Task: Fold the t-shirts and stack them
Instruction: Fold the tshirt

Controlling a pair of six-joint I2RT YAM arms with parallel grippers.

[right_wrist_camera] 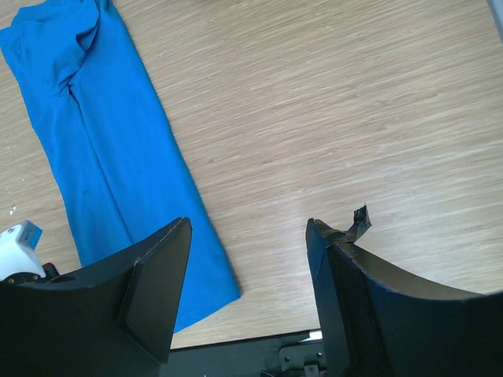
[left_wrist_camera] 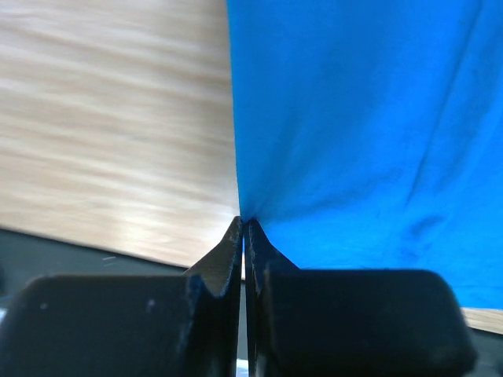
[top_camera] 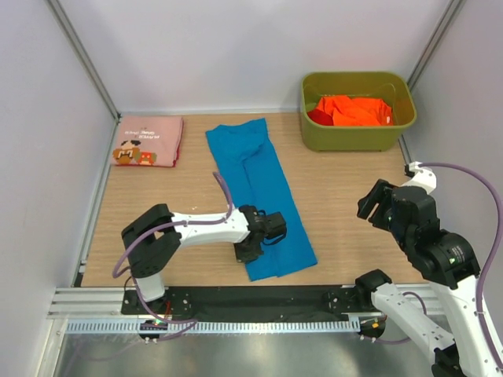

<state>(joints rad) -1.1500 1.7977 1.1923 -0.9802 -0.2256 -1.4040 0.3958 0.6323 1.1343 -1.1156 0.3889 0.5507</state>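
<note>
The left gripper (left_wrist_camera: 243, 228) pinches the blue shirt (top_camera: 259, 188) at its near left edge.
The blue shirt lies as a long strip, far to near, stretching away from the pinch; the right gripper (right_wrist_camera: 247, 229) hangs spread, well apart to the right.

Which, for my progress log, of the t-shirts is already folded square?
The pink t-shirt at the far left; the blue t-shirt lies as a long strip, the orange t-shirt and red t-shirt sit crumpled in the bin.
</note>
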